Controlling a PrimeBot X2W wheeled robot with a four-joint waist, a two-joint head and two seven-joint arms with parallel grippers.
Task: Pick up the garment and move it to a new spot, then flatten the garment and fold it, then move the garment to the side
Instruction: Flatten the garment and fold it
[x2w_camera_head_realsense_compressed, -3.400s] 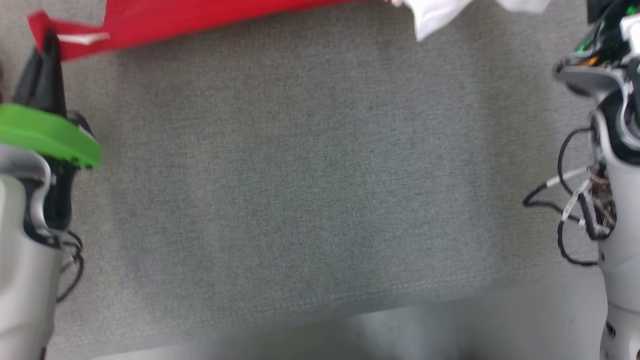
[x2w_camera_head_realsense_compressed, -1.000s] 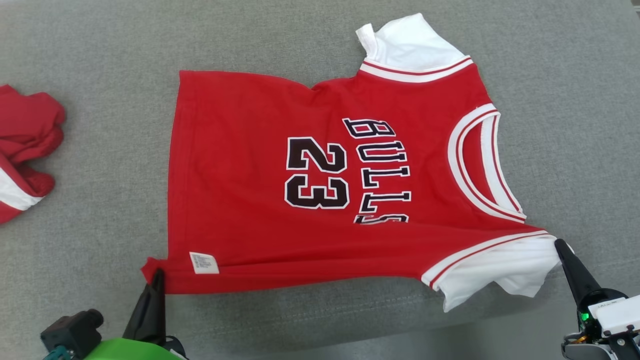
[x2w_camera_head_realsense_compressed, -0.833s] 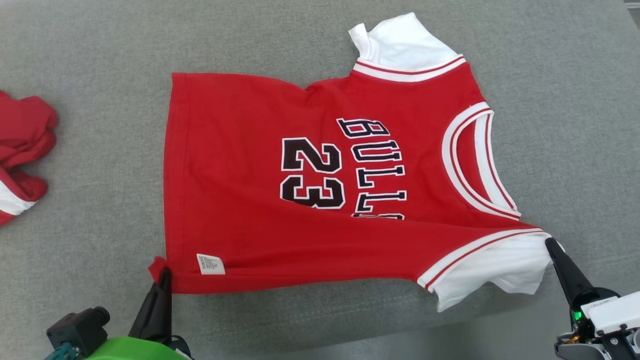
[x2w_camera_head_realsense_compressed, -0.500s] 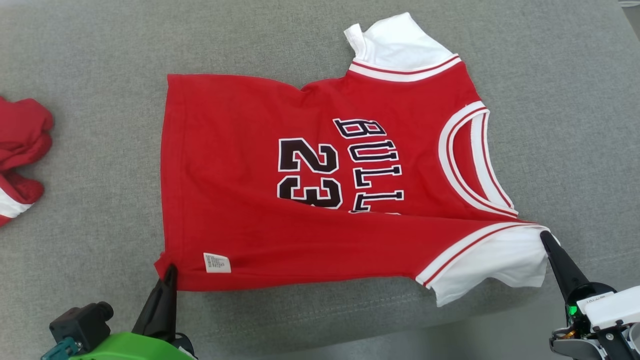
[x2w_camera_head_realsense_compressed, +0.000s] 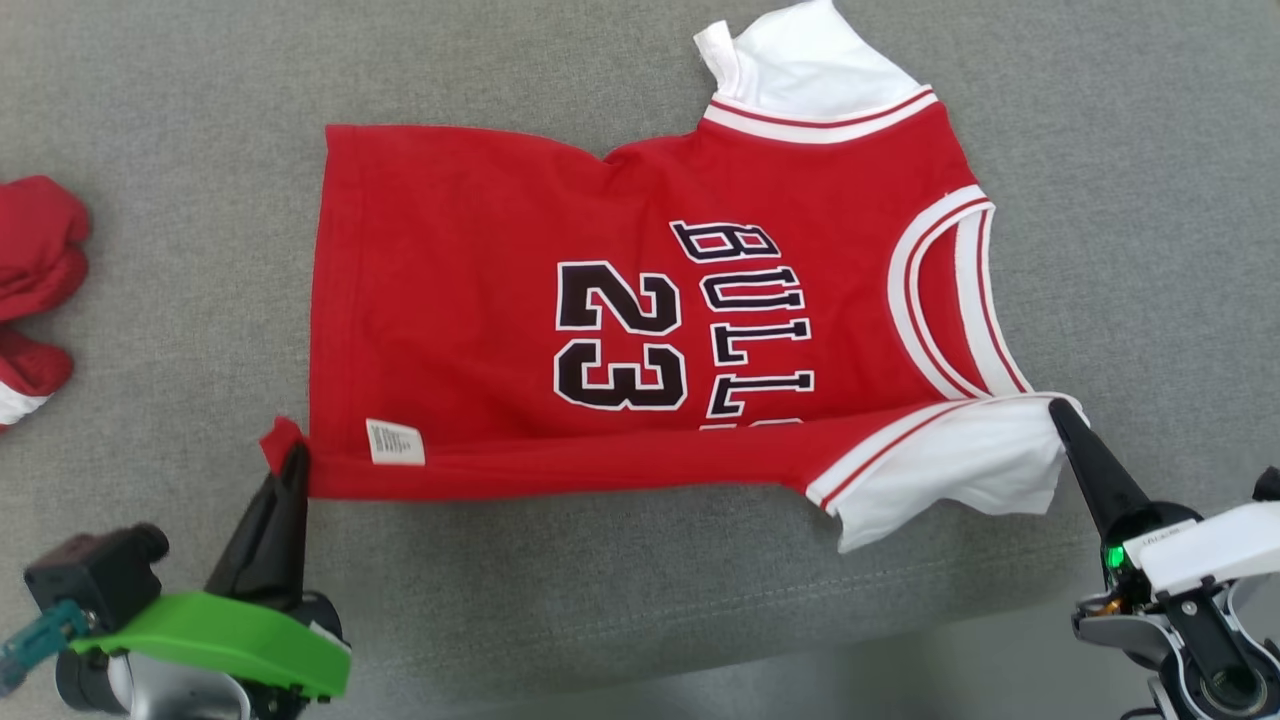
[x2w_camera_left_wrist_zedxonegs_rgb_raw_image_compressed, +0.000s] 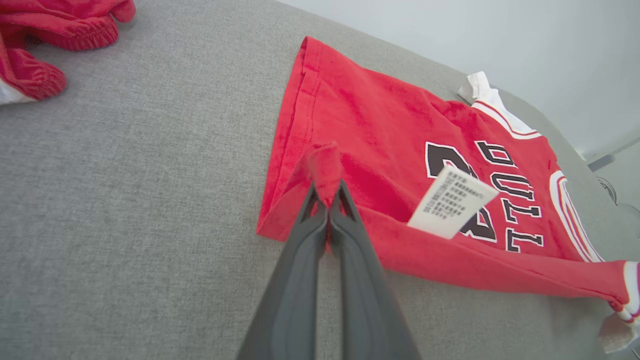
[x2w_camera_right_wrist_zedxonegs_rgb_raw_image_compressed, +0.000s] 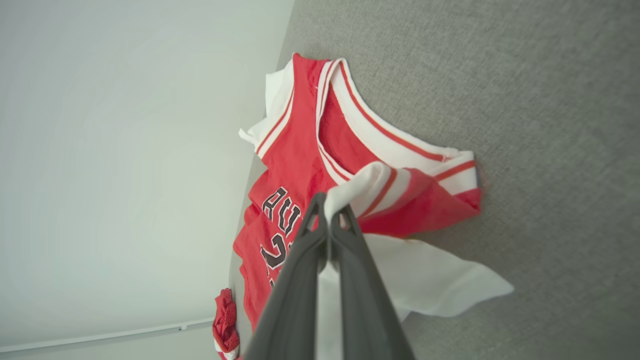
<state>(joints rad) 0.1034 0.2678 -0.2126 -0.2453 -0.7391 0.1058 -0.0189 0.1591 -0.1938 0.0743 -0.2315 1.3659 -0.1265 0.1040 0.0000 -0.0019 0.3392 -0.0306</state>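
The garment (x2w_camera_head_realsense_compressed: 480, 300) is a red jersey with white sleeves, black "BULLS" and "23", lying spread on the grey surface with its neck to the right. My left gripper (x2w_camera_head_realsense_compressed: 293, 453) is shut on the near hem corner (x2w_camera_left_wrist_zedxonegs_rgb_raw_image_compressed: 325, 165), next to a white care label (x2w_camera_left_wrist_zedxonegs_rgb_raw_image_compressed: 452, 202). My right gripper (x2w_camera_head_realsense_compressed: 1055, 410) is shut on the near shoulder at the white sleeve (x2w_camera_right_wrist_zedxonegs_rgb_raw_image_compressed: 370, 182). The near edge is lifted off the surface and folded slightly over the jersey between the two grippers.
A second crumpled red garment (x2w_camera_head_realsense_compressed: 35, 270) with a white band lies at the far left (x2w_camera_left_wrist_zedxonegs_rgb_raw_image_compressed: 45, 30). The grey padded surface (x2w_camera_head_realsense_compressed: 640, 600) has its front edge just below the grippers. A pale wall (x2w_camera_right_wrist_zedxonegs_rgb_raw_image_compressed: 125, 150) stands behind the surface.
Both grippers have carried the jersey's near edge away from me, up the view, so the near side now doubles over and partly hides the last letter. The camera view has also shifted.
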